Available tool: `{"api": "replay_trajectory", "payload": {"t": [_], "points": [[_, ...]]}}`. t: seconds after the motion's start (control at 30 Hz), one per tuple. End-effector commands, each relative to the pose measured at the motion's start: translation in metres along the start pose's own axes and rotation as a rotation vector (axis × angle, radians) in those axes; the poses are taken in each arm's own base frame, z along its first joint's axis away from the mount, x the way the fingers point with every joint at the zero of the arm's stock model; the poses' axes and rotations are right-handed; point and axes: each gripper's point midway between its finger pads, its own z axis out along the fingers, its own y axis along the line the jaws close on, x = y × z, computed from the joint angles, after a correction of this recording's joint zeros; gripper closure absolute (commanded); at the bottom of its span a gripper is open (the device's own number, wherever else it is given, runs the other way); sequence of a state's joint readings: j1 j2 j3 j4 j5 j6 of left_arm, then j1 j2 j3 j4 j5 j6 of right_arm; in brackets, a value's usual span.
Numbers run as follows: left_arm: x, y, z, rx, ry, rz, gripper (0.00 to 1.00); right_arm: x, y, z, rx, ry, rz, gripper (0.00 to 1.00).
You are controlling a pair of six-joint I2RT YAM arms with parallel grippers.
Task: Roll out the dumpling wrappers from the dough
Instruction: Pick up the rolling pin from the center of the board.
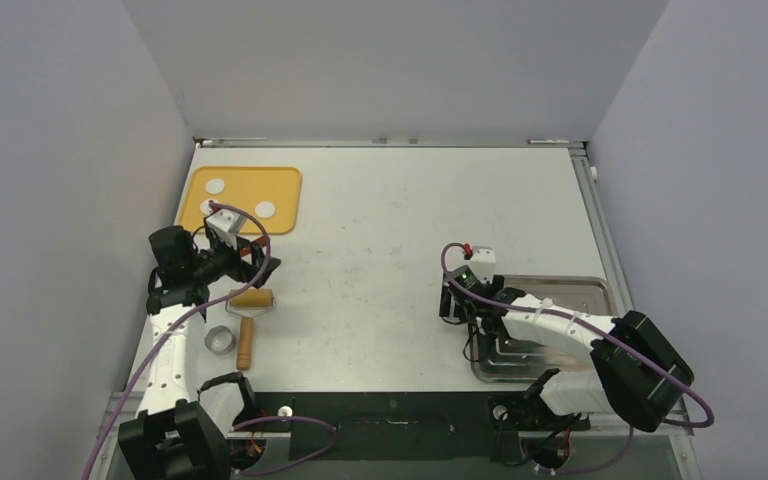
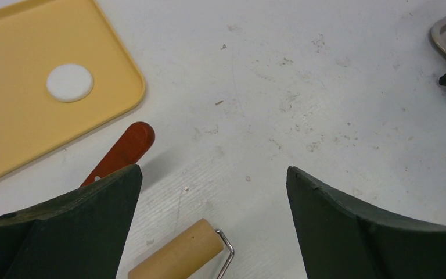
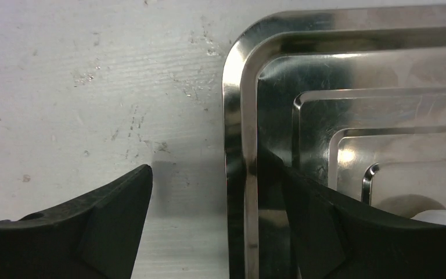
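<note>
Three small white rounds of dough (image 1: 215,185) lie on a yellow tray (image 1: 285,180) at the back left; the left wrist view shows one dough piece (image 2: 69,82). A wooden roller (image 1: 250,297) with a wooden handle lies on the table in front of that tray. My left gripper (image 1: 260,268) hovers open well above the table, nothing between its fingers (image 2: 93,221). My right gripper (image 1: 452,305) is open at the left rim of a steel tray (image 3: 235,116), the rim running between its jaws. Dumpling wrappers are out of view.
A small shiny metal ring (image 1: 219,340) sits left of the roller handle. A reddish-brown handle (image 2: 122,151) lies between the yellow tray (image 2: 11,116) and the roller. The steel tray (image 1: 580,290) occupies the near right. Walls close in the table on three sides.
</note>
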State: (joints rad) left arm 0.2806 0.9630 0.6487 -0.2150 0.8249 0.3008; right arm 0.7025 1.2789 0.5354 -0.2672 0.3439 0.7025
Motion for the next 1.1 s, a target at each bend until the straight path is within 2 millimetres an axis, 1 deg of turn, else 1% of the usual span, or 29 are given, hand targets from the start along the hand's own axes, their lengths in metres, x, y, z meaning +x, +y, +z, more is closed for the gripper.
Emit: {"api": "replay_trajectory", "payload": {"t": [0.0,0.03,0.07,0.1,0.13,0.2,0.27,0.3,0.37,0.47,0.53,0.57,0.6,0.63,0.67,0.7,0.77,0.83,0.93,1.0,1.07], "points": [[0.006,-0.019,-0.01,0.071,0.058,-0.014,0.07,0.007,-0.006,0.006,0.067,-0.001,0.046,0.24],[0.007,-0.02,-0.009,0.071,0.061,-0.016,0.08,0.012,-0.005,0.01,0.068,0.015,0.041,0.26],[0.009,-0.019,-0.009,0.069,0.064,-0.019,0.08,0.016,-0.002,0.014,0.061,0.031,0.038,0.31],[0.011,-0.019,-0.009,0.067,0.068,-0.021,0.08,0.021,0.003,0.017,0.041,0.053,0.034,0.38],[0.012,-0.019,-0.01,0.067,0.072,-0.018,0.08,0.026,0.009,0.02,0.012,0.072,0.033,0.45],[0.015,-0.019,-0.01,0.067,0.083,-0.007,0.08,0.035,0.023,0.024,-0.032,0.103,0.029,0.66],[0.018,-0.018,-0.011,0.06,0.096,0.001,0.08,0.038,0.035,0.025,-0.047,0.113,0.013,0.88],[0.019,-0.018,-0.011,0.056,0.1,0.005,0.08,0.034,0.046,0.026,-0.058,0.105,0.013,0.91],[0.021,-0.017,-0.012,0.056,0.109,0.013,0.08,0.029,0.07,0.027,-0.087,0.095,0.011,0.92],[0.024,-0.022,-0.014,0.082,0.128,0.052,0.08,0.018,0.119,0.033,-0.14,0.078,0.011,0.92],[0.029,-0.026,-0.017,0.108,0.151,0.091,0.08,0.008,0.156,0.033,-0.19,0.057,0.03,0.92],[0.033,-0.028,-0.019,0.123,0.169,0.113,0.08,0.001,0.168,0.033,-0.188,0.033,0.047,0.92],[0.037,-0.03,-0.021,0.143,0.189,0.154,0.07,-0.008,0.171,0.03,-0.168,0.002,0.053,0.92],[0.043,-0.032,-0.024,0.164,0.212,0.202,0.07,-0.019,0.171,0.025,-0.16,-0.036,0.068,0.92],[0.047,-0.034,-0.028,0.185,0.237,0.247,0.05,-0.026,0.169,0.022,-0.174,-0.055,0.092,0.92],[0.052,-0.035,-0.031,0.21,0.261,0.305,0.04,-0.033,0.172,0.018,-0.224,-0.063,0.13,0.92],[0.065,-0.041,-0.04,0.282,0.312,0.428,0.03,-0.042,0.181,0.013,-0.311,-0.044,0.184,0.92],[0.083,-0.048,-0.052,0.382,0.369,0.564,0.03,-0.043,0.188,0.013,-0.331,-0.022,0.183,0.92],[0.115,-0.061,-0.076,0.559,0.471,0.762,0.04,-0.035,0.2,0.019,-0.361,0.024,0.174,0.92],[0.125,-0.067,-0.084,0.634,0.489,0.849,0.04,-0.039,0.21,0.023,-0.395,0.029,0.195,0.92],[0.128,-0.072,-0.088,0.676,0.481,0.88,0.04,-0.046,0.21,0.025,-0.409,0.026,0.219,0.92]]}}
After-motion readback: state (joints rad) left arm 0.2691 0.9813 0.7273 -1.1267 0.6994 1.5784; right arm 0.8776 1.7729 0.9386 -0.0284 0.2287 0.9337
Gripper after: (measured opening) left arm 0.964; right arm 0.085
